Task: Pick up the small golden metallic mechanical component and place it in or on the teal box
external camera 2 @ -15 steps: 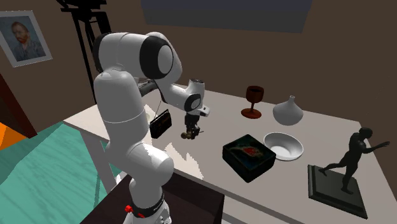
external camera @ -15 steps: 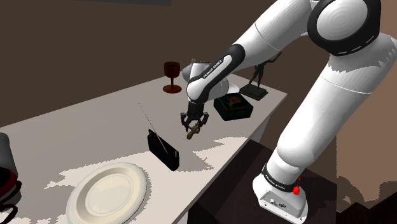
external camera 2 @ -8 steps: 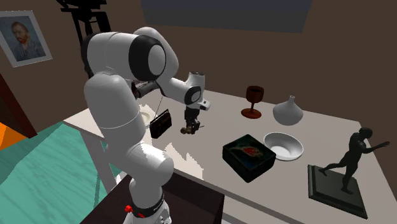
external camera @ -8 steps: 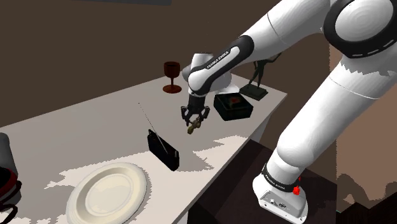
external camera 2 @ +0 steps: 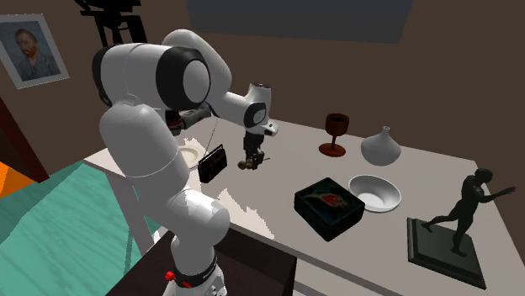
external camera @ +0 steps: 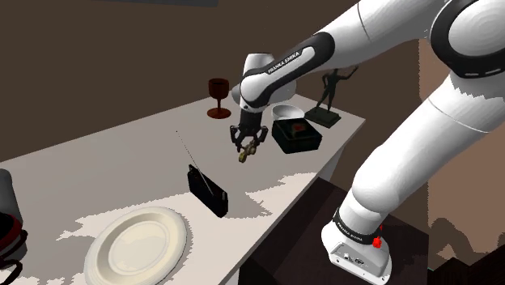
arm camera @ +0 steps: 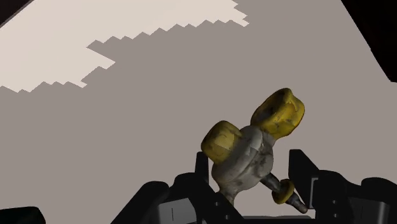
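- The table (external camera: 121, 162) offers a bare pale top beneath the gripper and across to the box. In the shoulder view its edge facing the stand runs close past the box.
- The arm (external camera: 388, 48) reaches out over the middle of the table. I judge this to be the carrying step: the grasp is made, the placing is not yet done.
- The box (external camera 2: 329, 206), dark with a teal-and-red lid that looks closed, lies well apart from the gripper. A white bowl (external camera 2: 374, 192) sits just beside it. The next move calls for travel toward the shoulder view's right, then a descent onto the lid, keeping clear of the bowl and the edge.
- The radio (external camera: 206, 190), aerial raised, stands on the far side from that path.
- The gripper (external camera: 247, 148) hangs above the table, fingers clamped on the component.
- The component (arm camera: 251, 153), with yellow knobs on a grey body, is held clear of the surface.
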Robot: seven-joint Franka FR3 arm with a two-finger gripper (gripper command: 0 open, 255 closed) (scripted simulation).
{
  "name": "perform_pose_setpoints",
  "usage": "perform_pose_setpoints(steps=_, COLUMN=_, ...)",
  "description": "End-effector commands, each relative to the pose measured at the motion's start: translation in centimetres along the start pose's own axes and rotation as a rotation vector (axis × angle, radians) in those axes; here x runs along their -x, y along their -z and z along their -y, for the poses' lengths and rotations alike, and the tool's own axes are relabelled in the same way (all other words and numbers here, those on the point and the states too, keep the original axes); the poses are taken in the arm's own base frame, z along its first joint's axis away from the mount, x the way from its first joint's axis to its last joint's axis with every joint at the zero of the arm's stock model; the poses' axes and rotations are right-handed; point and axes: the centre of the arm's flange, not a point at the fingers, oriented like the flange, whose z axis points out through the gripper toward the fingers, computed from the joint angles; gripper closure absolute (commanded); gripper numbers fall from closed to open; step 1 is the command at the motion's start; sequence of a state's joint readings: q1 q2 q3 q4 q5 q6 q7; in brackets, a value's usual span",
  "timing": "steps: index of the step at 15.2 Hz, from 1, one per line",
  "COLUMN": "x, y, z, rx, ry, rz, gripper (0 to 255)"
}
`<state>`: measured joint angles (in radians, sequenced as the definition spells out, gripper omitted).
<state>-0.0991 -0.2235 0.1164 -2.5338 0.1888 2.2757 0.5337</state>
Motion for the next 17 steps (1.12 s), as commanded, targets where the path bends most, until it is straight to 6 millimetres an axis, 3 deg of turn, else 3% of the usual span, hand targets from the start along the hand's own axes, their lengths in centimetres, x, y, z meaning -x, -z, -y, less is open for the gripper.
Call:
perform_pose_setpoints(steps=1, x=0.1, y=1.1, z=0.0, rx=0.0, ry=0.0, rz=0.0, gripper=255)
perform_pose_setpoints(steps=13, x=0.7, y=6.9, z=0.4, rx=0.0, ry=0.0, rz=0.0, gripper=255)
perform_pose_setpoints(steps=17, x=-1.7, y=7.4, z=-4.3, rx=0.0, ry=0.0, rz=0.0, gripper=255)
